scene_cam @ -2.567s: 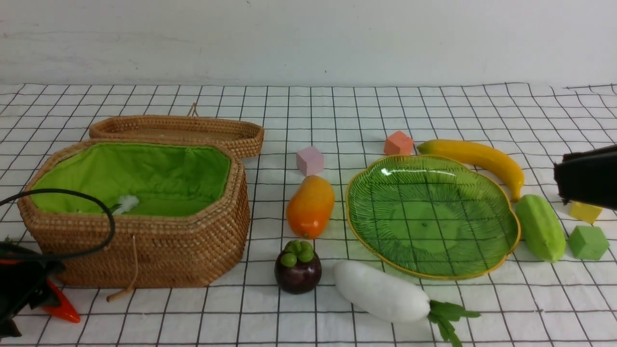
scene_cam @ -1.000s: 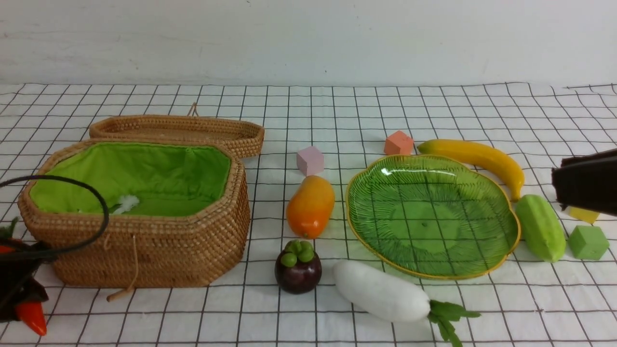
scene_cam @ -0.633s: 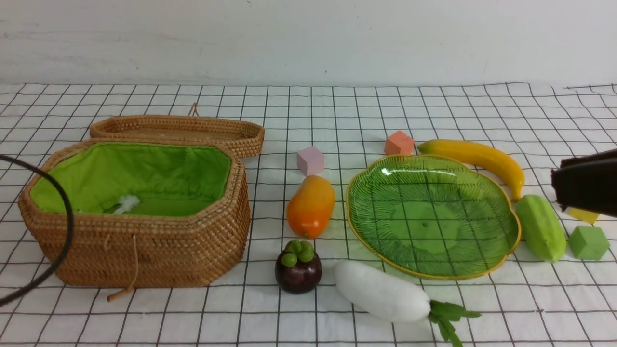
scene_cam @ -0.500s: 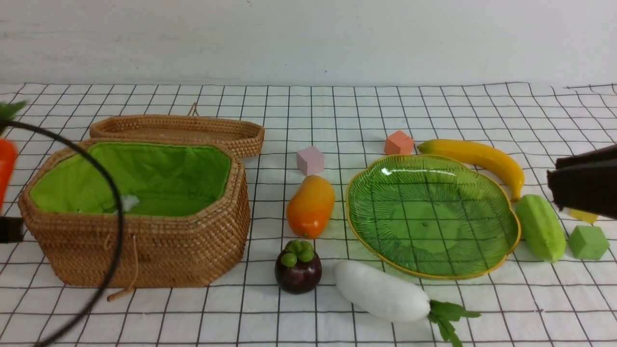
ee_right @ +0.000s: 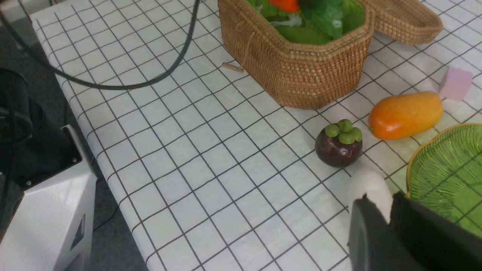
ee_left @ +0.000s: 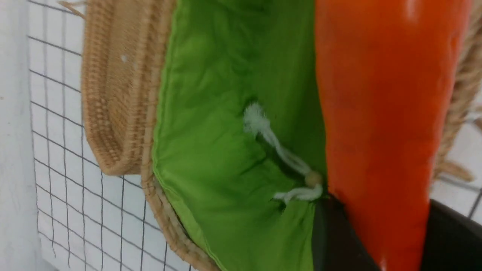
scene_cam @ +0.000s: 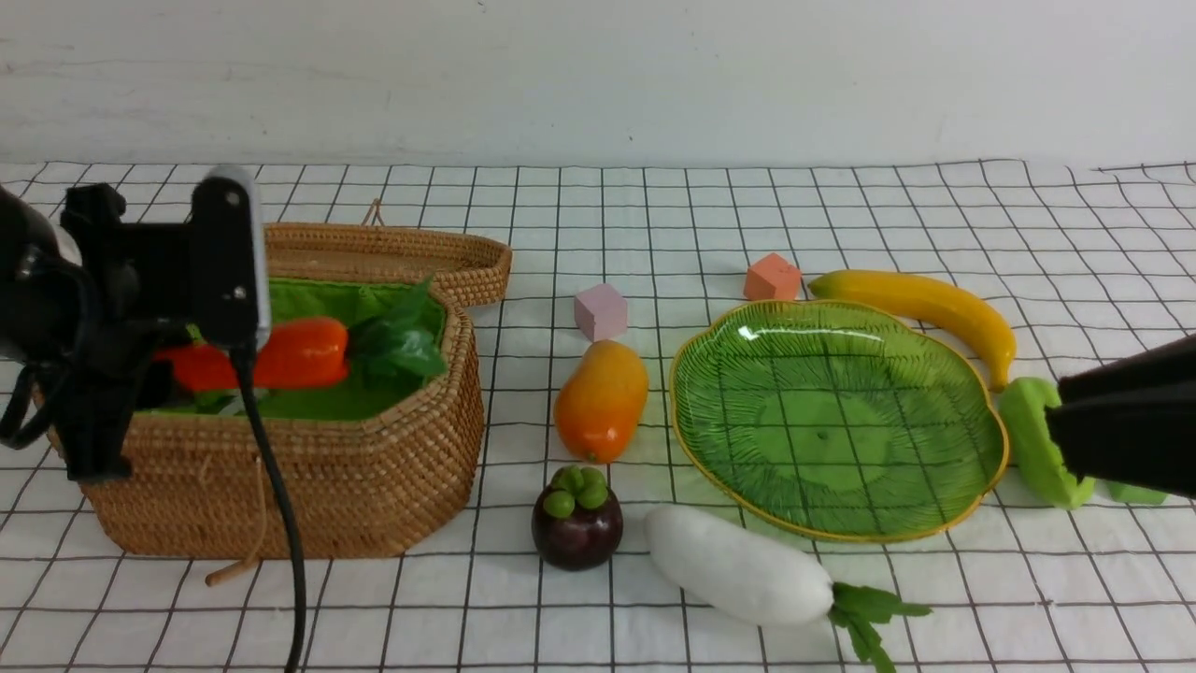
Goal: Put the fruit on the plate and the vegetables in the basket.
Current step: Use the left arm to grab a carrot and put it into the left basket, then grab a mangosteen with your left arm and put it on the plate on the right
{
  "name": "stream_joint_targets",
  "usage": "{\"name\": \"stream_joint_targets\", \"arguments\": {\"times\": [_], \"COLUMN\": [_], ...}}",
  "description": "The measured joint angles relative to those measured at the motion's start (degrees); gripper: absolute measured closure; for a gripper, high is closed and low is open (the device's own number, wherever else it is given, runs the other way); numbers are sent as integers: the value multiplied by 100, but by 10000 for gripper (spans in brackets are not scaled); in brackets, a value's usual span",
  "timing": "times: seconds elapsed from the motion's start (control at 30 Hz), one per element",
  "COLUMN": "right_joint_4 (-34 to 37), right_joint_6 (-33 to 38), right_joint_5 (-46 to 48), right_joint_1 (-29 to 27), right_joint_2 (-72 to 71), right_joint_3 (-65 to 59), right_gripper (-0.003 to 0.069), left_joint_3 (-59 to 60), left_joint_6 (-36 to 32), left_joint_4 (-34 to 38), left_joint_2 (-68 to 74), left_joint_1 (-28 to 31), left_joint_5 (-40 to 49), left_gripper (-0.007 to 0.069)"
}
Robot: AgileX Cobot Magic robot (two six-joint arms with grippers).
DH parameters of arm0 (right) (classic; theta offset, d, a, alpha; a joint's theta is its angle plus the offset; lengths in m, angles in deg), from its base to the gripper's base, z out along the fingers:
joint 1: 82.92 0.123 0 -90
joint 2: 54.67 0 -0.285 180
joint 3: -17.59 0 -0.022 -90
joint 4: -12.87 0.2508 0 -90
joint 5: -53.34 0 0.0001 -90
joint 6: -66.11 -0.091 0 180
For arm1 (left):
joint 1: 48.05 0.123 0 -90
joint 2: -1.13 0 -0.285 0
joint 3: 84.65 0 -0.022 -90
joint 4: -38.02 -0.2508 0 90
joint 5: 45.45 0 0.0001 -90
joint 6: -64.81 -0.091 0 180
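Checked cloth [scene_cam: 598,215] meets white wall [scene_cam: 598,75]; left fingers [ee_left: 333,241] clamp carrot [scene_cam: 299,353], right fingers [ee_right: 371,241] unclear.

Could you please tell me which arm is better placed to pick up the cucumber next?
Probably the right arm: the right gripper hangs beside the cucumber, holding nothing, while the left gripper is shut on the carrot above the basket.

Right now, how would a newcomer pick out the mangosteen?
Start at the big wicker basket on the left of the checked cloth. Off its near right corner, nearer the robot than the orange-yellow mango and left of the white radish, sits the mangosteen. It alone is round and dark purple, with a green cap.
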Motion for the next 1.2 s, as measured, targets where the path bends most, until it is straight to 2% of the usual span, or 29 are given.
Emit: {"name": "stream_joint_targets", "arguments": {"times": [0.1, 0.23, 0.33, 0.47, 0.5, 0.57, 0.6, 0.63, 0.67, 0.7, 0.73, 0.8, 0.83, 0.9, 0.93, 0.97, 1.0, 1.07, 1.2], "right_joint_4": [12, 12, 25, 30, 30, 30, 30, 30, 30, 30, 18, 3, -42, -193, -300, -353, -563, -884, -1430], "right_joint_6": [1, 1, 6, 6, 6, 1, -83, -190, -307, -338, -626, -851, -1087, -1366, -1530, -1559, -1771, -2073, -2475], "right_joint_5": [11, 0, -31, -178, -191, -191, -191, -191, -184, -185, -168, -156, -125, -63, -20, -14, 43, 178, 497], "right_joint_1": [0, 0, 0, 0, 0, 0, 0, 0, 0, 0, 0, 0, 0, 0, 0, 0, 0, 0, 0], "right_joint_2": [0, 0, 0, 0, 0, 0, 0, 0, 0, 0, 0, 0, 0, -13, -33, -43, -96, -241, -656], "right_joint_3": [0, 0, 0, 0, 0, 0, 0, 0, 0, 0, 0, 0, 0, 0, 0, 0, 0, 0, 0], "right_gripper": [550, 550, 550, 549, 548, 547, 546, 545, 545, 544, 543, 543, 542, 542, 542, 542, 542, 542, 542], "left_joint_3": [-4, -17, -16, -16, -16, -16, -16, -16, -16, -16, -16, -16, -23, -72, -127, -140, -282, -568, -1288], "left_joint_6": [509, 1257, 1603, 2243, 2385, 2571, 3215, 3556, 4010, 4099, 4757, 5160, 5552, 5810, 5985, 6005, 6086, 6064, 5715], "left_joint_4": [-695, -1121, -1188, -1210, -1210, -1163, -838, -617, -288, -219, 316, 671, 1030, 1247, 1343, 1343, 1401, 1402, 1397], "left_joint_2": [391, 412, 358, 167, 128, 63, -58, -124, -220, -261, -400, -502, -572, -566, -502, -488, -332, -29, 716], "left_joint_1": [0, 0, 0, -4, -4, -4, -4, -4, -15, -32, -131, -290, -624, -1119, -1475, -1532, -1984, -2457, -2971], "left_joint_5": [-133, -516, -712, -736, -667, -598, -487, -482, -487, -487, -469, -415, -239, 40, 278, 310, 518, 777, 1162], "left_gripper": [366, 351, 288, 57, 24, -12, -32, -27, -11, -6, 57, 128, 250, 389, 503, 503, 602, 637, 620]}}
